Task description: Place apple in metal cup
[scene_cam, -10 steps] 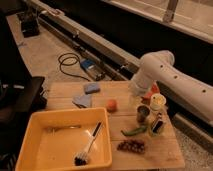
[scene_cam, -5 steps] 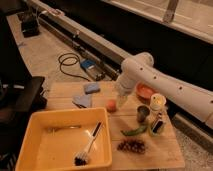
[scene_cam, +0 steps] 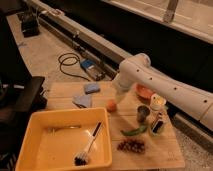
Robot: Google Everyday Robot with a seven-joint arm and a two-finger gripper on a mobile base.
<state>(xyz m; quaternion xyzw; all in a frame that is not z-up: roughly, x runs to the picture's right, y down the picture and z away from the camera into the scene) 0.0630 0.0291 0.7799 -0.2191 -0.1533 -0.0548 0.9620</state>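
Note:
The apple (scene_cam: 111,105), small, round and orange-red, lies on the wooden table (scene_cam: 165,150) near its middle. The metal cup (scene_cam: 143,113), short, grey and dark inside, stands upright a little to the right of the apple. My white arm reaches in from the right. My gripper (scene_cam: 117,94) is at its lower left end, well above the table, to the right of the apple. The gripper shows as a pale, blurred shape below the arm's end. I cannot tell whether it touches the apple.
An orange bowl (scene_cam: 144,91) and a cream cup (scene_cam: 157,102) stand behind the metal cup, with a dark bottle (scene_cam: 158,124) at its right. A green pepper (scene_cam: 134,131) and dark grapes (scene_cam: 131,145) lie in front. A yellow tub (scene_cam: 65,120) holds a brush (scene_cam: 87,150). Blue sponges (scene_cam: 91,88) lie at the back left.
My arm has swung left, from over the orange bowl and cups to high at the right of the apple. The apple and the metal cup have not moved.

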